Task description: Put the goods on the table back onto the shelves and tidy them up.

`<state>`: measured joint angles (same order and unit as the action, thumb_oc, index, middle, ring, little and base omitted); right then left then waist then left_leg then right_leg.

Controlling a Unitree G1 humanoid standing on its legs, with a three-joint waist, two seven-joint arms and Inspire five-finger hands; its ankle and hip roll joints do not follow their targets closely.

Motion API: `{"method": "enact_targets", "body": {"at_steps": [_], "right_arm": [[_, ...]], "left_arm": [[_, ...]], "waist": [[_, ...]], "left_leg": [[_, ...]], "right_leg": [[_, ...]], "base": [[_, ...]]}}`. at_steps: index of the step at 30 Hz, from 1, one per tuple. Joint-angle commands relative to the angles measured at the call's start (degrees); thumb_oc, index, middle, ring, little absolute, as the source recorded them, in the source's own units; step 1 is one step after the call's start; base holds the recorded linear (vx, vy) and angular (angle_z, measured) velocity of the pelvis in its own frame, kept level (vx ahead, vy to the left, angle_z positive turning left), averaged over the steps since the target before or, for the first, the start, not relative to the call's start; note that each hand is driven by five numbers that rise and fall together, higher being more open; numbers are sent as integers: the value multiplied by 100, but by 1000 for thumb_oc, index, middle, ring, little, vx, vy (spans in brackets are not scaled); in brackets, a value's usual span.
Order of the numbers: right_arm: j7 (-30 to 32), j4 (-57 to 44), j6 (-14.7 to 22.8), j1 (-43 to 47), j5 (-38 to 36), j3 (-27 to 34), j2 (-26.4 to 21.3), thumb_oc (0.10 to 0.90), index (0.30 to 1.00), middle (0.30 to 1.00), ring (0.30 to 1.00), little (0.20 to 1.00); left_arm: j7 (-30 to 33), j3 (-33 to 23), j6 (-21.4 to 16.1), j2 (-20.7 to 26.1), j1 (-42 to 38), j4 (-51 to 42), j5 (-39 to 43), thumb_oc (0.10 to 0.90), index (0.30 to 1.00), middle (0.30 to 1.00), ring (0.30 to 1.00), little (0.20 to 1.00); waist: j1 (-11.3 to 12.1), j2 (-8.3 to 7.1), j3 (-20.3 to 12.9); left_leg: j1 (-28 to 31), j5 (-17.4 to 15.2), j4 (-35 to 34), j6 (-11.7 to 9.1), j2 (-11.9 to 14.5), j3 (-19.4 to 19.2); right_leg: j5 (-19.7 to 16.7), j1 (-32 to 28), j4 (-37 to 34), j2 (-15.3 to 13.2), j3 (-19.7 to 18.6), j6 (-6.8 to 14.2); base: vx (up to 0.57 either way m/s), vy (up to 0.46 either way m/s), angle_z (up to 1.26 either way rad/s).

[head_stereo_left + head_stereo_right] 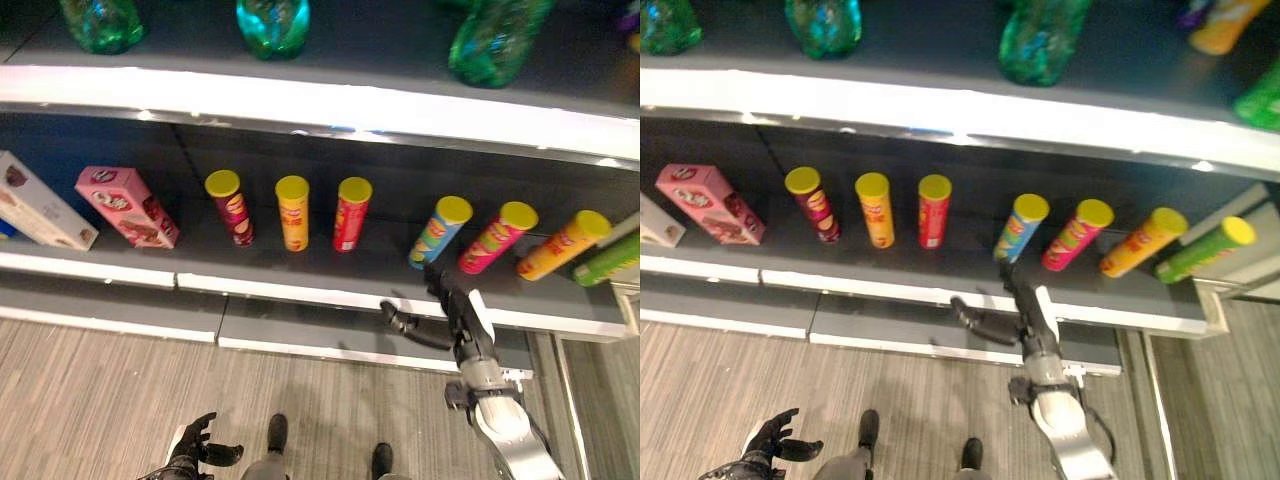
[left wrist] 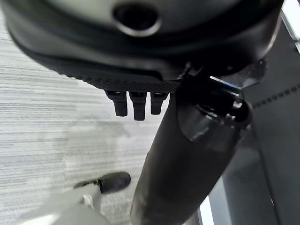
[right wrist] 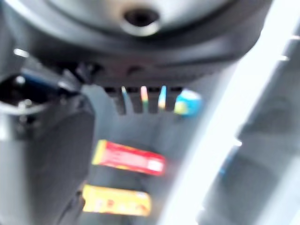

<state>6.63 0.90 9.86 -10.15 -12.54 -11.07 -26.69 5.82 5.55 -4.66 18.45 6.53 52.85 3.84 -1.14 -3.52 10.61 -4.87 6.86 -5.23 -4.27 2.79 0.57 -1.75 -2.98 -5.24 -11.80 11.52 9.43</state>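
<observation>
Several chip cans stand in a row on the dark middle shelf (image 1: 300,262): maroon (image 1: 230,207), yellow-orange (image 1: 293,212), red (image 1: 351,213), then light blue (image 1: 438,231), pink (image 1: 497,237), orange (image 1: 562,245) and green (image 1: 1205,249) ones leaning right. My right hand (image 1: 458,312) is raised at the shelf's front edge just below the light blue can, open, fingers straight, thumb out to the left, holding nothing. The right wrist view shows the red can (image 3: 129,158) and the yellow-orange can (image 3: 117,200) past the fingers. My left hand (image 1: 195,445) hangs low over the floor, open and empty.
A pink box (image 1: 126,206) and a white box (image 1: 40,205) lie tilted at the shelf's left end. Green bottles (image 1: 273,24) stand on the shelf above. A white lip (image 1: 300,290) runs along the shelf front, with a lower dark ledge (image 1: 300,325) and striped floor beneath.
</observation>
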Motion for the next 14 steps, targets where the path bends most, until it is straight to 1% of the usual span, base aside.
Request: {"method": "enact_targets", "body": {"at_steps": [1,2,4,5,6,7,8,10,11,14], "right_arm": [[-932,35,439,116,-1038,-146,-93,800,900,900,900,900],[-933,40,442,118,-1038,-148,-93,800,900,900,900,900],[-1174,1122,220,-105,-835,-294,-29,800,900,900,900,900],[-1124,1585,167,-77,-661,-343,34,800,900,900,900,900],[-1123,1597,174,-69,-658,-347,39,800,900,900,900,900],[-1075,1941,125,-56,-456,-367,80,800,900,900,900,900],[-1036,2596,41,-2,-292,-399,220,800,900,900,900,900],[-931,3412,-36,107,-104,-380,412,800,900,900,900,900],[-931,3418,-32,112,-103,-380,415,800,900,900,900,900],[-842,4068,-94,255,-82,-323,619,800,900,900,900,900]], "left_arm": [[-211,-25,-237,172,-84,294,-193,800,900,900,900,900],[-211,-26,-238,172,-84,296,-193,800,900,900,900,900],[-313,-5,-310,163,-136,311,-150,800,900,900,900,900],[-347,22,-326,155,-158,318,-120,800,900,900,900,900],[-347,20,-327,157,-160,319,-120,800,900,900,900,900],[-348,33,-330,163,-152,293,-107,800,900,900,900,900],[-368,85,-346,140,-194,365,-84,800,900,900,900,900],[-364,125,-347,141,-246,451,-87,800,900,900,900,900],[-364,124,-347,142,-248,453,-87,800,900,900,900,900],[-363,174,-351,110,-287,497,-42,800,900,900,900,900]], "waist": [[101,150,-501],[103,150,-499],[45,129,-564],[35,121,-578],[34,118,-574],[31,114,-585],[20,99,-606],[24,78,-613],[25,76,-609],[38,62,-615]], "left_leg": [[267,-529,23,-350,563,-332],[270,-530,23,-350,564,-335],[373,-567,23,-361,580,-398],[401,-579,23,-361,583,-407],[405,-580,23,-361,584,-408],[428,-594,23,-361,589,-416],[458,-607,23,-357,591,-424],[507,-628,23,-348,608,-441],[509,-628,23,-348,608,-442],[548,-647,23,-338,612,-442]], "right_leg": [[-146,308,213,-133,84,190],[-146,307,213,-132,81,190],[-135,268,230,-140,34,190],[-136,254,231,-141,30,193],[-136,251,231,-140,29,193],[-139,233,223,-138,34,197],[-148,216,219,-140,27,201],[-154,185,210,-142,29,205],[-154,183,210,-142,27,205],[-157,142,199,-146,33,206]], "base": [[57,12,-28],[61,8,-26],[77,3,-19],[45,-4,-11],[33,-8,-8],[44,-11,-5],[55,-15,-1],[46,-15,-9],[28,-12,-9],[18,-1,-4]]}}
